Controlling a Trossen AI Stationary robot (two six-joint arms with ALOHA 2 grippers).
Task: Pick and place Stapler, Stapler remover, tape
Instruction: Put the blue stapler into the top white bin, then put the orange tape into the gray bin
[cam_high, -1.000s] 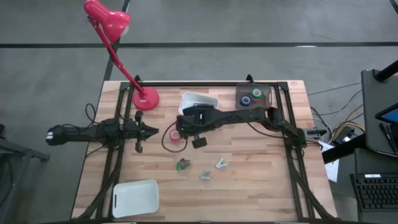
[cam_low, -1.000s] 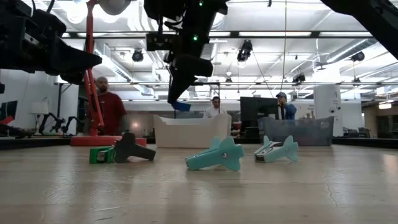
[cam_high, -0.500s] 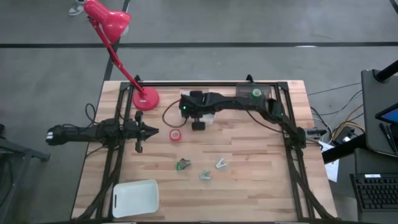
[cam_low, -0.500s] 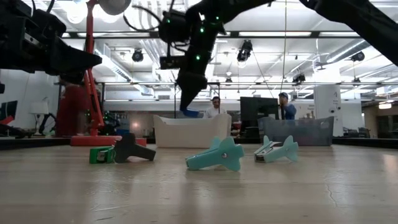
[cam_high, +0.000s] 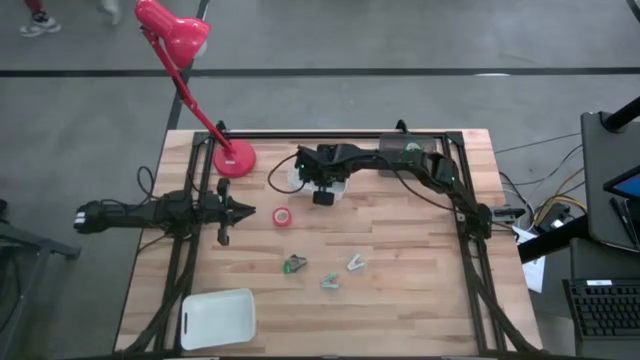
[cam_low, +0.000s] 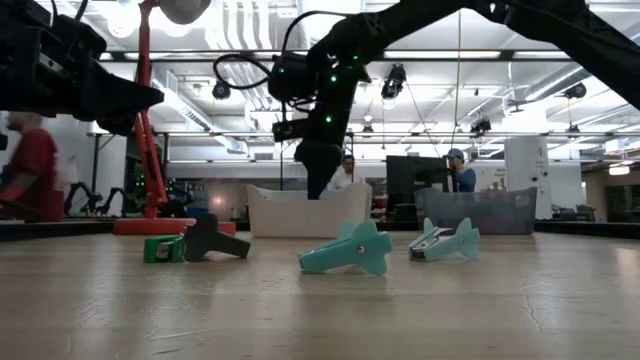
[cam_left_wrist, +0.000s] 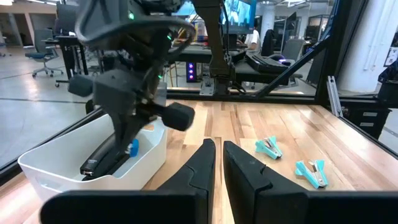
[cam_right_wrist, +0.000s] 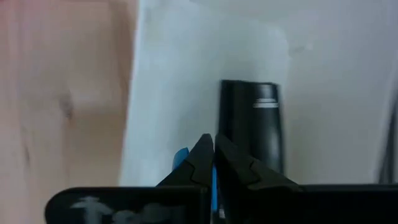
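Note:
My right gripper (cam_high: 312, 178) reaches down into the white bin (cam_high: 338, 184) at the table's far middle, shut on a small blue piece (cam_left_wrist: 132, 147). The dark oblong stapler (cam_right_wrist: 252, 118) lies flat on the bin floor beside the fingers, also visible as the stapler (cam_left_wrist: 99, 158) in the left wrist view. A red tape ring (cam_high: 283, 216) lies flat on the wood. A green tape ring (cam_high: 412, 148) sits in the dark tray at the far right. The blue and pink rings are hidden. My left gripper (cam_high: 245, 211) waits shut at the left. My right gripper pinches the small blue piece (cam_right_wrist: 180, 158) between its two fingers, coming from above and pointing down into the bin. The piece sits low inside the bin, next to the stapler. Whether it rests on the bin floor, I cannot tell.
Three claw-shaped staple removers lie on the near middle of the wood: a dark-and-green one (cam_low: 195, 243) and two teal ones (cam_low: 347, 250), (cam_low: 444, 241). A red desk lamp's base (cam_high: 233, 158) stands left of the bin. A white tray (cam_high: 217, 318) sits at the near left.
My right gripper has carried the small blue piece from beside the red tape ring toward the far edge, over the white bin, and has lowered it inside behind the bin wall. It has stayed shut on the piece. The red ring now lies uncovered.

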